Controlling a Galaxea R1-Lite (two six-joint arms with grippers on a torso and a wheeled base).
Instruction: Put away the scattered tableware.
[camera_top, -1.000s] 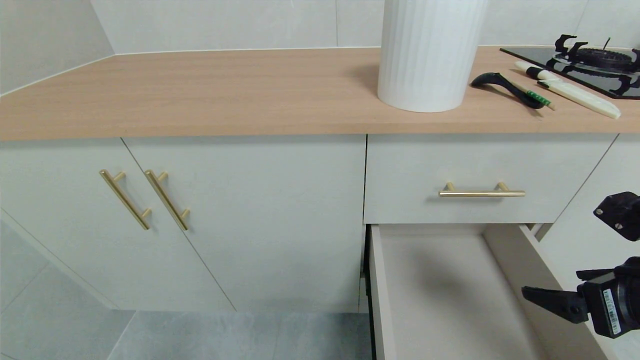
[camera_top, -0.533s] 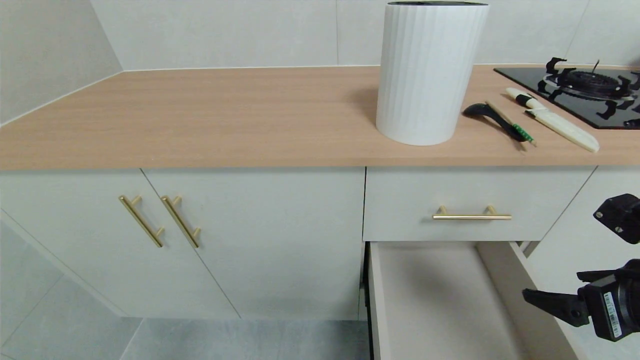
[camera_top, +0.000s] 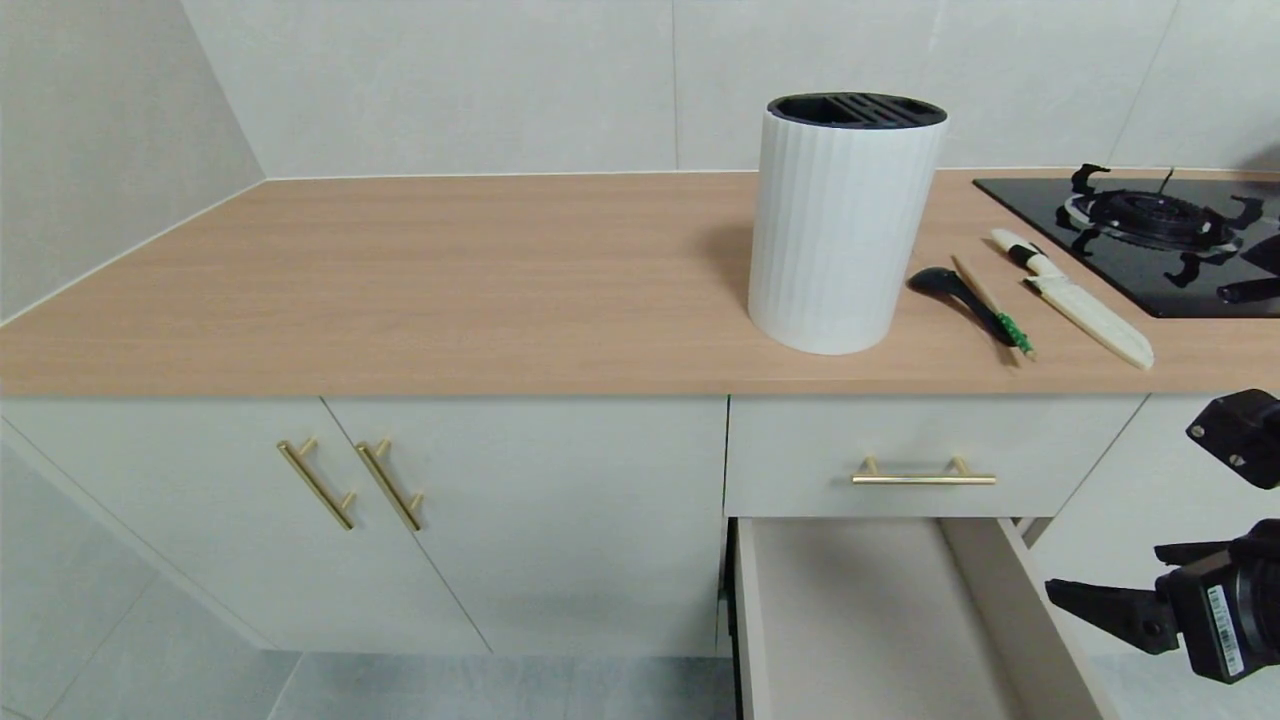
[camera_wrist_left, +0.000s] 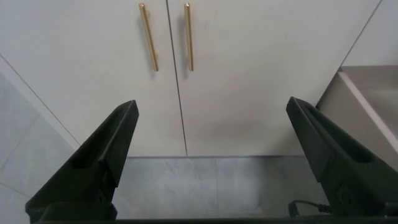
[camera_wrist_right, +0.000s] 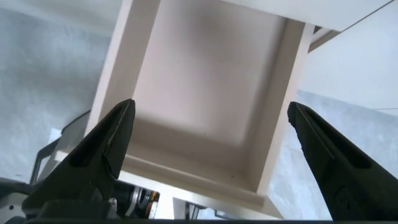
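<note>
Kitchen countertop (camera_top: 450, 280) strewn with knife (camera_top: 1080, 312), ladle (camera_top: 932, 281), chopstick (camera_top: 1019, 336): probably light, stiff, slick; best gripped mid-handle, away from blade. Left gripper (camera_wrist_left: 211, 102), right gripper (camera_wrist_right: 210, 106) splayed apart, empty.

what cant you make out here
Head view: open drawer, front cut off by the bottom edge.
Head view: dark object on the hob, cut by the right edge, unidentifiable.
Head view: white holder, its wall hides the slots' contents.
Head view: stick beside the black spoon, one or a pair, too small.

Matt wood-grain countertop (camera_top: 450, 290), ribbed white holder (camera_top: 835, 235).
</note>
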